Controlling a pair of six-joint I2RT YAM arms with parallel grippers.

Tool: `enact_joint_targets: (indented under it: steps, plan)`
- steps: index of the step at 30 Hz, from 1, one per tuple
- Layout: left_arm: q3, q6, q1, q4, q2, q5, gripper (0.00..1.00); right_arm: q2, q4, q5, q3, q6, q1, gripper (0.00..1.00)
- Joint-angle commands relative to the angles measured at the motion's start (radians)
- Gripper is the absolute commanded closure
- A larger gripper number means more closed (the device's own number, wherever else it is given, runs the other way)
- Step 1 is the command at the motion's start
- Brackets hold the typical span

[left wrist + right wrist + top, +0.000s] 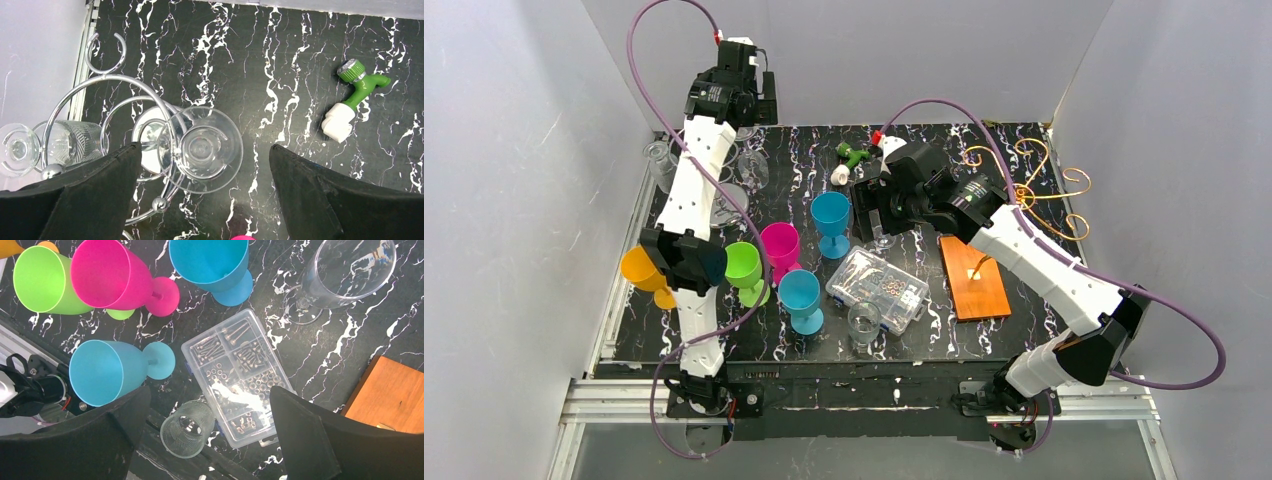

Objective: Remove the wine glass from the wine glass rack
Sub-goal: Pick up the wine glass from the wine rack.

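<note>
The gold rack [1024, 185] stands at the far right of the counter [804, 140] on its wooden base [974, 277]. A clear wine glass [350, 270] stands on the counter just left of that base, near the right gripper [210, 395], whose jaws are wide apart and hold nothing. The left gripper [205, 152], jaws equally apart, hovers over a silver rack [100, 85] where a hung glass [220, 170] shows its foot upward.

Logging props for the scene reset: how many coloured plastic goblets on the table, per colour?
Orange goblet: 1
Green goblet: 1
Pink goblet: 1
Blue: 2, the back blue goblet and the near blue goblet
Total: 5
</note>
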Motion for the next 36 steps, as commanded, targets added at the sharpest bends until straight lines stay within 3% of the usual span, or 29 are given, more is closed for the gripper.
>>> enact_joint_targets:
  steps: [1,22,36]
  plan:
    - [0.039,-0.001,0.009,0.005,0.002,-0.03,0.02,0.007,0.031,-0.004,0.032,0.005,-0.003,0.02]
    - [0.007,-0.075,0.052,-0.004,0.032,0.063,0.02,0.003,0.041,0.004,0.015,0.007,-0.003,0.02]
    - [-0.015,-0.107,0.061,-0.011,0.036,0.04,0.08,-0.006,0.05,0.002,-0.002,0.006,-0.005,0.02]
